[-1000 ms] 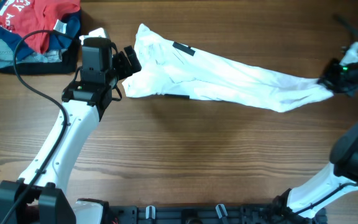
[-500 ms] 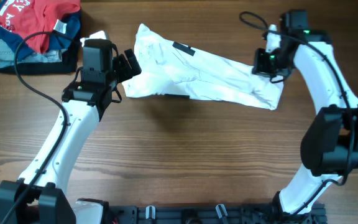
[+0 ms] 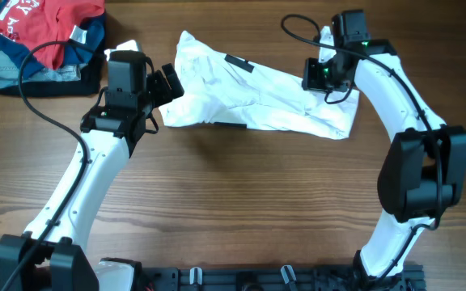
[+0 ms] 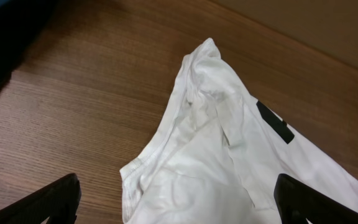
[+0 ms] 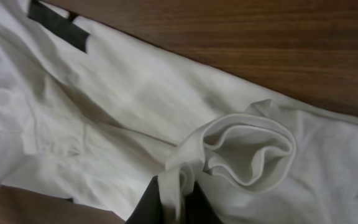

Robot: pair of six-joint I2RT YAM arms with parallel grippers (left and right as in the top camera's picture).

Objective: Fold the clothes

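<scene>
The clothes (image 3: 257, 97) are one white garment lying across the far middle of the table, with a black mark (image 3: 239, 62) on top. My right gripper (image 3: 318, 74) is shut on the garment's right end and holds it doubled back over the rest. In the right wrist view a pinched roll of white fabric (image 5: 241, 149) rises from between the dark fingers (image 5: 146, 208) of that gripper (image 5: 176, 208). My left gripper (image 3: 168, 81) stands open at the garment's left edge. Its fingers (image 4: 48, 202) hover well above the garment (image 4: 142, 171) without holding it.
A pile of red, blue and grey clothes (image 3: 39, 36) sits at the far left corner, close to my left arm. A black cable (image 3: 31, 89) loops beside that arm. Bare wood (image 3: 241, 202) fills the near half of the table.
My right gripper has carried the garment's right end from the table's far right edge leftwards, folding it over the middle. The left arm has stayed still and open.
</scene>
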